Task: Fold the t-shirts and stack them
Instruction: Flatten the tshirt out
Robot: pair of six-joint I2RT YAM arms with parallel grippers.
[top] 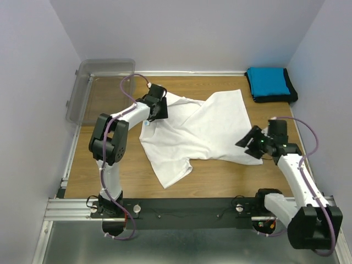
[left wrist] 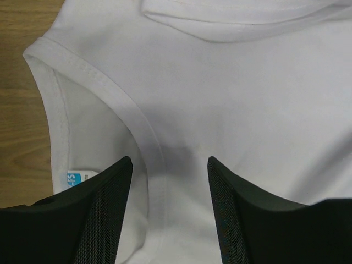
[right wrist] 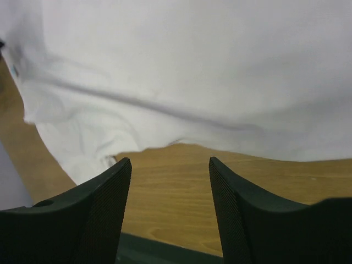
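A white t-shirt [top: 203,132] lies crumpled and partly folded over in the middle of the wooden table [top: 220,179]. My left gripper [top: 156,110] hovers over its collar at the upper left. In the left wrist view the collar band [left wrist: 110,91] and small blue neck label [left wrist: 74,179] lie under the open left gripper [left wrist: 170,165], with nothing pinched. My right gripper [top: 250,144] sits at the shirt's right edge. Its wrist view shows the right gripper [right wrist: 170,165] open over bare wood, the white cloth [right wrist: 192,66] just beyond the fingertips. A folded blue t-shirt [top: 268,82] rests on a black one [top: 292,98] at the back right.
A clear plastic bin [top: 102,88] stands at the back left corner, partly off the table edge. Pale walls close in the back and both sides. A black and metal rail [top: 181,212] carrying the arm bases runs along the near edge.
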